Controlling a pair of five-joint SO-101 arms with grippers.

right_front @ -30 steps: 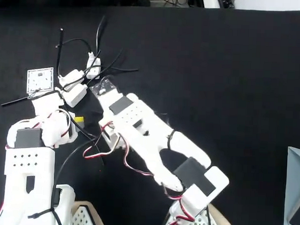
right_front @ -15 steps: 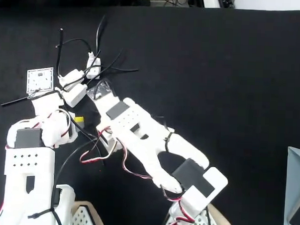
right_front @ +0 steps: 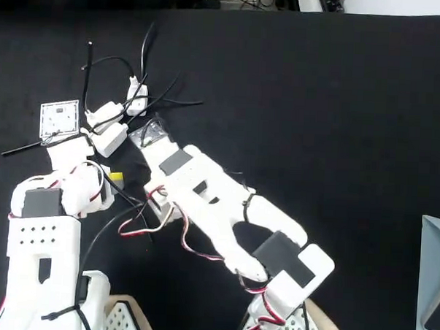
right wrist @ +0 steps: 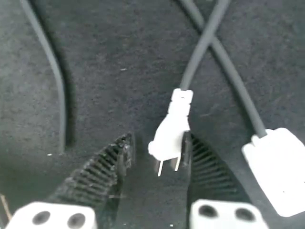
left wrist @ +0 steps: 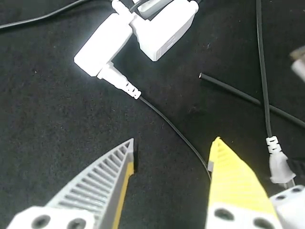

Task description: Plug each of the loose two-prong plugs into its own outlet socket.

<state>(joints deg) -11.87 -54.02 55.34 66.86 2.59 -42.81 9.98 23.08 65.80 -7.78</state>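
Observation:
A small white two-prong plug (right wrist: pixel 169 136) on a black cable lies between the black fingers of my right gripper (right wrist: pixel 157 148), prongs toward the camera. It rests against one finger, with a gap to the other, so the gripper is open around it. From above, the right gripper (right_front: pixel 150 133) sits just right of a white socket block (right_front: pixel 108 134). My left gripper (left wrist: pixel 171 157) stands open over bare cloth, with the white socket block (left wrist: pixel 162 28) and an angled plug (left wrist: pixel 102 45) beyond its fingertips. A square white outlet plate (right_front: pixel 59 118) lies at the far left.
Black cables (right_front: pixel 146 96) tangle around another white plug (right_front: pixel 136 101) behind the grippers. The small plug (left wrist: pixel 276 164) between my right gripper's fingers also shows beside my left gripper's yellow finger (left wrist: pixel 228 176). The left arm (right_front: pixel 67 155) stands close to the right arm. A grey box (right_front: pixel 436 277) is at the right edge.
The right arm has barely moved, its gripper still beside the socket block. The left arm has not moved.

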